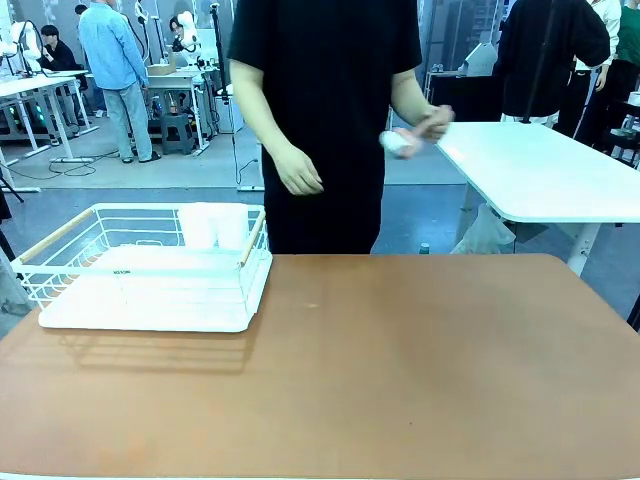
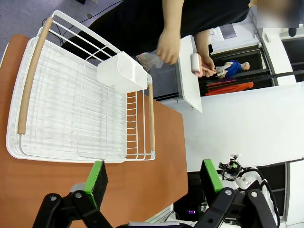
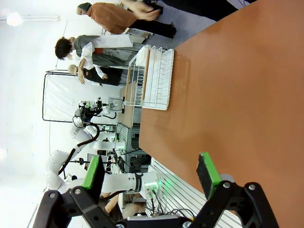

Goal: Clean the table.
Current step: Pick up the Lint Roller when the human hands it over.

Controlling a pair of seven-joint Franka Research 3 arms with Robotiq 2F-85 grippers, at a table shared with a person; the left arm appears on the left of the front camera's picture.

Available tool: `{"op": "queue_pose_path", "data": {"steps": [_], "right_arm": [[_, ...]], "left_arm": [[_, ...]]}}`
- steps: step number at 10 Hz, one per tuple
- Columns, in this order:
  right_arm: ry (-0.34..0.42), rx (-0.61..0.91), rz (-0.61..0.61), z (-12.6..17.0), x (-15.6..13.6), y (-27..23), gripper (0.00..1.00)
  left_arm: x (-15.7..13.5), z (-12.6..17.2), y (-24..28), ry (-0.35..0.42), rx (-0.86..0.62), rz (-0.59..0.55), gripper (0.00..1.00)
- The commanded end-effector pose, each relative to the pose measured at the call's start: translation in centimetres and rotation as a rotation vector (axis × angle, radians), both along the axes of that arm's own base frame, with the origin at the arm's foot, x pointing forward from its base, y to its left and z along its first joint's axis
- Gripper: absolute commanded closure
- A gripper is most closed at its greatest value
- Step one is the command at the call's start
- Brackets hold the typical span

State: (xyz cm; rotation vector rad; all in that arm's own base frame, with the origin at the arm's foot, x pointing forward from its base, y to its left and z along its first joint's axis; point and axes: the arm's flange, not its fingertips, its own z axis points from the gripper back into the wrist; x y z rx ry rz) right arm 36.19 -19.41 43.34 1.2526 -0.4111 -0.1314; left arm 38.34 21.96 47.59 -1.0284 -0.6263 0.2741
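The brown table (image 1: 400, 370) spreads across the front view, its surface bare apart from the rack. At its far edge stands a person in black, one hand holding a small white and pink object (image 1: 400, 141), the other hand (image 1: 296, 172) hanging free. In the left wrist view my left gripper (image 2: 153, 183) is open above the table (image 2: 161, 142), near the rack's short end, with nothing between its green pads. In the right wrist view my right gripper (image 3: 149, 173) is open too, hovering off the table's (image 3: 247, 95) edge.
A white wire rack (image 1: 140, 318) with wooden handles sits at the table's far left, also seen as the rack (image 2: 71, 109) and the rack (image 3: 154, 78). A white cup (image 1: 215, 225) hangs on its far side. A white table (image 1: 540, 165) stands behind at right.
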Motion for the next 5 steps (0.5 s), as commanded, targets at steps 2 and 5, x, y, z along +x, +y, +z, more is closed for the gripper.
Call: {"op": "queue_pose_path", "data": {"steps": [2,5], "right_arm": [[-0.009,0.014,0.004,0.27,0.03,0.07,0.0],[-0.009,0.014,0.004,0.27,0.03,0.07,0.0]], "left_arm": [[-0.11,0.11,0.1,-0.012,-0.014,-0.004,0.0],[-0.11,0.11,0.1,-0.012,-0.014,-0.004,0.0]]}}
